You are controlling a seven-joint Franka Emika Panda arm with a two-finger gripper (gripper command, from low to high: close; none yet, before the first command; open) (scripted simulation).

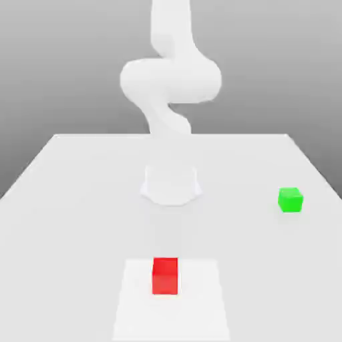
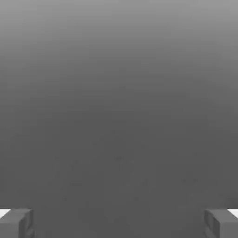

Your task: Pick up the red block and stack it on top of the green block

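Note:
The red block sits on the white table near its front edge, on a paler square patch. The green block rests on the table toward the exterior view's right, well apart from the red one. My white arm rises from its round base behind the red block and bends above the table. In the hand view my gripper is open: its grey fingertips stand far apart with nothing between them, facing a plain grey background.
The paler square patch lies flat under the red block. The table's far edge runs behind the arm's base, and its side edges slant outward toward the front.

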